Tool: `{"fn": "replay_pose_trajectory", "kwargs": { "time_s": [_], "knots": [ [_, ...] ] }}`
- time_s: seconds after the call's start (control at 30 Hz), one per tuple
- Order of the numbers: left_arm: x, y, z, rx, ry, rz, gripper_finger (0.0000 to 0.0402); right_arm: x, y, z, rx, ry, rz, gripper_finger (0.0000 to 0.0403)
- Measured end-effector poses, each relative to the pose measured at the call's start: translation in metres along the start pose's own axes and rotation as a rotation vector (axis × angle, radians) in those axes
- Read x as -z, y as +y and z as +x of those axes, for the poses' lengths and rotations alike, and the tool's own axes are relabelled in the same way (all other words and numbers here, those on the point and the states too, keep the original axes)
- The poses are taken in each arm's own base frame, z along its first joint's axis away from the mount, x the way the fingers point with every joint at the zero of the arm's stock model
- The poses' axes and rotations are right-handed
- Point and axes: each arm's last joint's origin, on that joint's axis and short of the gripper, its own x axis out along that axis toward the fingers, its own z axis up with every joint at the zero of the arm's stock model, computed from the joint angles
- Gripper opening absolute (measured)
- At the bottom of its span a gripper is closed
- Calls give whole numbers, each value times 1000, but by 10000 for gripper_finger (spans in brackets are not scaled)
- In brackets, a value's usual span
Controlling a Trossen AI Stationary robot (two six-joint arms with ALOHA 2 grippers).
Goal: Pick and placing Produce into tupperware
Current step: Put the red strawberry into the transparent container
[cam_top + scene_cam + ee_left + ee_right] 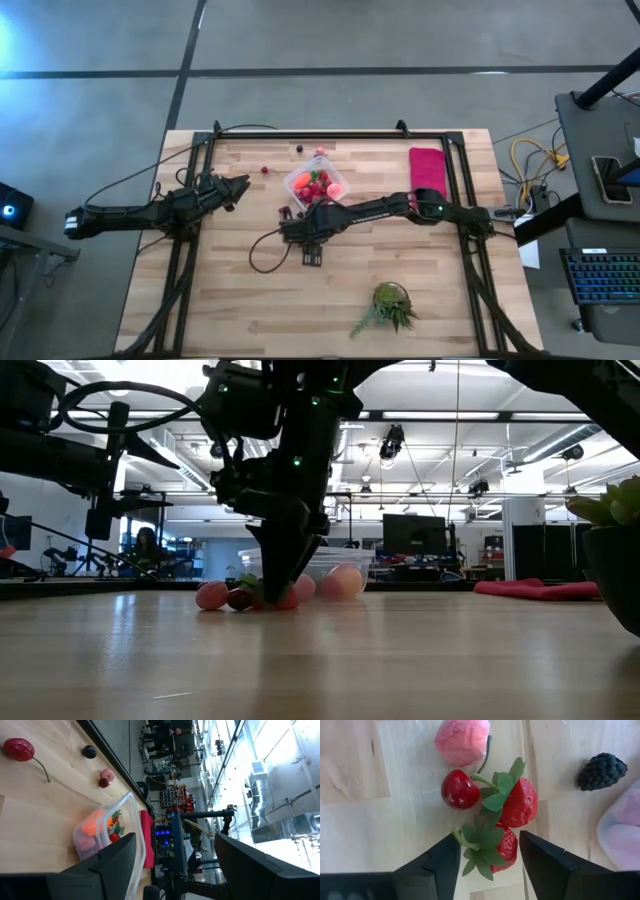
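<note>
The clear tupperware [316, 185] stands mid-table with red, pink and orange produce inside. Beside its near left corner lies a small cluster: two leafy strawberries [502, 850] [522, 802], a red cherry [460, 790], a pink piece [462, 740] and a black berry [602, 770]. My right gripper [487, 852] points down over this cluster, its fingers apart on either side of the nearer strawberry. In the low view it [275, 595] reaches the tabletop among the pieces. My left gripper [240, 185] waits open and level to the left of the tupperware [107, 832]. My right gripper comes from above with one finger on each side of the nearer strawberry, which lies on the table. A leaf tip [456, 834] reaches one finger [445, 855], and the berry's red side [514, 845] lies close to the other. Whether the fingers press it, I cannot tell.
A magenta cloth [428, 165] lies at the far right and a green spiky plant [390, 305] stands near the front. Loose pieces lie toward the far edge: a cherry [19, 749], a black berry [89, 752] and a pink piece [106, 775]. A black frame rims the table.
</note>
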Motion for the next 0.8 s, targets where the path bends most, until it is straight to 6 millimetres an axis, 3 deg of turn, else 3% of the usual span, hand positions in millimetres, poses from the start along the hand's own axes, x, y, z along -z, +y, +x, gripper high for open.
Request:
{"fn": "replay_pose_trajectory", "kwargs": {
  "time_s": [0.43,0.67,0.8],
  "knots": [
    [0,0,0,0,0,0,255,3,1,-8,-57,49,9,149],
    [0,0,0,-1,0,1,255,-6,-8,-74,-98,-59,92,135],
    [0,0,0,0,0,0,255,-9,-36,-111,-18,-129,210,135]
  ]
}}
